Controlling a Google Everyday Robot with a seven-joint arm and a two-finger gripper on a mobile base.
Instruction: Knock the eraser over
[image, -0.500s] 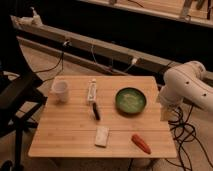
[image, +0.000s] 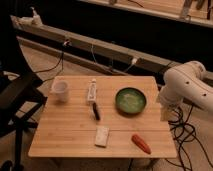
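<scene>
Beside the table (image: 55, 137), end effector (image: 165, 114), eraser (image: 102, 136) well apart

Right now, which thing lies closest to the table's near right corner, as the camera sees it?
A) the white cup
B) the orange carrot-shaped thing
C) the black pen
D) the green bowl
B: the orange carrot-shaped thing lies by that corner of the table. The gripper hangs just off the table's right edge, beside the green bowl.

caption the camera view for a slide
Gripper hangs at the wooden table's right edge, beside the green bowl.
</scene>
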